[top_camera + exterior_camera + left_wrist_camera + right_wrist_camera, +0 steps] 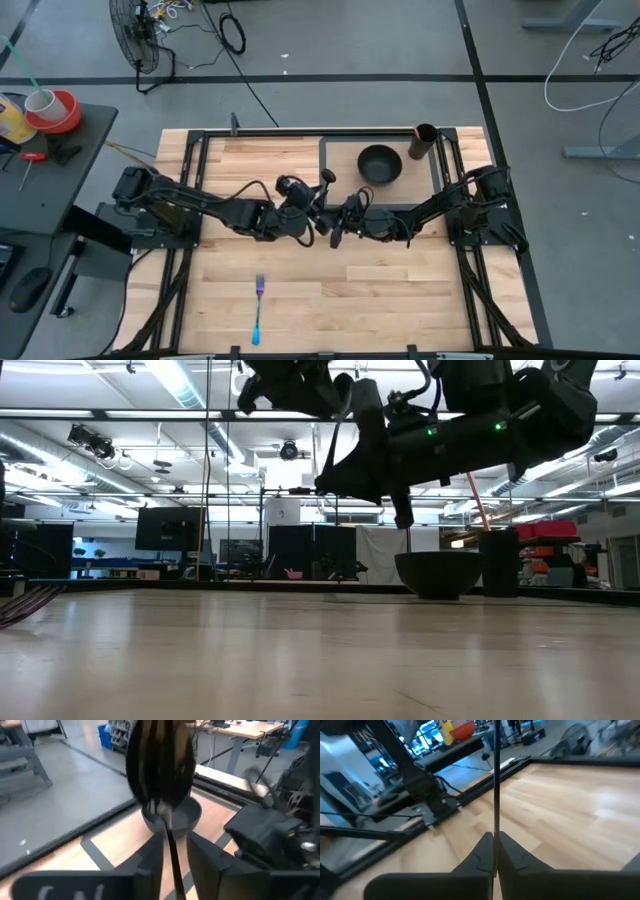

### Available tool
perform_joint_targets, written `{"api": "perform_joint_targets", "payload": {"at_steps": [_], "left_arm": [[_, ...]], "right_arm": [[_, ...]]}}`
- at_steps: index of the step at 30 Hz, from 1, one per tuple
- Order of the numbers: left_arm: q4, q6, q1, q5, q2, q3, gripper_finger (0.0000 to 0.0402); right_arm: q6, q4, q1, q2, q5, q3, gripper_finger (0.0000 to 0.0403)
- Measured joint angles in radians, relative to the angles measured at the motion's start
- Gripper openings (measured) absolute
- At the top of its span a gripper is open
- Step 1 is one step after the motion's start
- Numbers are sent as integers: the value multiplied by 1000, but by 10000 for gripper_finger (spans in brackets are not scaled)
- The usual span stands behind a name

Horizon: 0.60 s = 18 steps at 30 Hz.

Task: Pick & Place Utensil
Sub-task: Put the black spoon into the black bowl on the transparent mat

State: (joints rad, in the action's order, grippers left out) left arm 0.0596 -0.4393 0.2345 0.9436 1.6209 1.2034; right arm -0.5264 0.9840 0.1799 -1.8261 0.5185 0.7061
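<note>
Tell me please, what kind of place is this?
Probably a robotics lab or workshop: a wooden table in a metal frame with two arms mounted on it, cables and a floor fan on grey concrete, and monitors under open ceiling lights.

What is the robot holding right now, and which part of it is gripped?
A black spoon. The right gripper is shut on its thin handle; the left gripper's fingers stand beside the handle, slightly apart.

Count on table: one black spoon (160, 765), held up between the two arms; one fork (258, 308) with a blue handle; one dark bowl (380, 163); one dark cup (425, 141); one tray (340, 145) under the bowl. Grippers: two.
</note>
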Motion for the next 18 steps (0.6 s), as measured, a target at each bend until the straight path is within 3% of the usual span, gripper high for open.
{"api": "perform_joint_targets", "payload": {"at_steps": [5, 9, 13, 18], "left_arm": [[115, 64, 39, 4, -83, 0, 156], [298, 49, 92, 53, -149, 1, 193], [401, 30, 133, 72, -155, 1, 205], [404, 27, 144, 52, -111, 0, 199]], "right_arm": [[-172, 59, 0, 35, -81, -52, 4], [-408, 287, 1, 90, -64, -193, 4], [-671, 533, -7, 98, 6, -335, 3], [-888, 553, -21, 97, -10, -405, 9]]}}
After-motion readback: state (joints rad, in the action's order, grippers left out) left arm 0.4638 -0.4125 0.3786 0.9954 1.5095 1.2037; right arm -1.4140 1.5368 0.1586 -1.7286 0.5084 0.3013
